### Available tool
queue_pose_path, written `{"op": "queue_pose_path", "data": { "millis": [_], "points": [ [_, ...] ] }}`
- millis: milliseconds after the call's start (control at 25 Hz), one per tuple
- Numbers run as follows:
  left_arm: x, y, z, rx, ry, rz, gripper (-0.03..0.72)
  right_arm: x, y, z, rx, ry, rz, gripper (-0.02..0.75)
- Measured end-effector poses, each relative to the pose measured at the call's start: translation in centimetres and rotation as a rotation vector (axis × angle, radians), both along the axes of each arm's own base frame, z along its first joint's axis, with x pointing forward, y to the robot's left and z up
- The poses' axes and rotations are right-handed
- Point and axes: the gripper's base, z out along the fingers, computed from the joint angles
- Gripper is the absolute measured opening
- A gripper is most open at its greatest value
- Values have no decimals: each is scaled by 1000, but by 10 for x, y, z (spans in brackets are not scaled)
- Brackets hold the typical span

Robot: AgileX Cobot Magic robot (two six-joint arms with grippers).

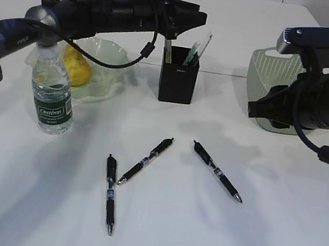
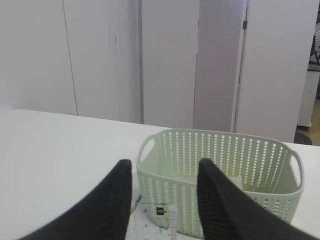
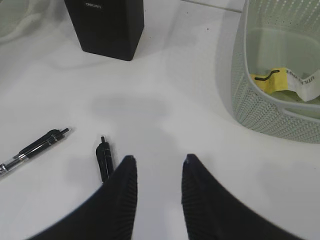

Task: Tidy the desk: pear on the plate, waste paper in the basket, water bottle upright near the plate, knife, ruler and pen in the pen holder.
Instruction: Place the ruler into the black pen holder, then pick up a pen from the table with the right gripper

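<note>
**Desk Inspection: Three Pens Loose, Both Grippers Empty**

Where the large plain white desk (image 1: 206,245) fills the exterior view, three black click pens lie loose in the lower middle – one at lower left (image 1: 110,194), one angled just beside it (image 1: 145,161), one further right (image 1: 217,171). None touches the small square matte black pen holder (image 1: 179,74), which stands upright in the upper middle with a clear plastic ruler (image 1: 168,50) and a green-tipped tool (image 1: 198,48) rising from it.

At the upper left, the small yellow pear (image 1: 77,65) rests on the pale green ruffled glass plate (image 1: 109,56). The small clear water bottle (image 1: 52,94) with white cap and dark green label stands upright just beside the plate, at its lower left edge.

At the upper right stands the sage green oval plastic basket (image 1: 268,68); the right wrist view shows the crumpled yellow and white waste paper (image 3: 287,82) lying inside it.

The left gripper (image 2: 164,172) hangs above the pen holder, jaws moderately apart and holding nothing – the ruler's top edge shows low between them in the left wrist view. The right gripper (image 3: 157,165) hovers over bare desk in front of the basket, jaws parted to a similar width and empty, with one pen's tip just left of its left finger (image 3: 122,190).
</note>
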Motion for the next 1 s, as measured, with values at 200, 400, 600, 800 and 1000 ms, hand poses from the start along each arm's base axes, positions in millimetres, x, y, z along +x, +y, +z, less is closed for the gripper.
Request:
{"op": "queue_pose_path", "data": {
  "millis": [200,400,600,800,1000],
  "points": [
    [-2,-1,1,-9,-3,-28,307,0,0,0,0,0,0,260],
    [-5,5,2,-39,45,-80,307,-1,-1,-1,-7,15,-4,260],
    [-1,24,1,-40,72,-86,305,-1,-2,-1,-25,48,-16,260],
    [5,43,-1,-14,86,-56,290,1,-2,8,-28,44,-25,260],
    [5,44,4,-3,74,-53,289,2,-2,12,-27,38,-26,260]
  ]
}}
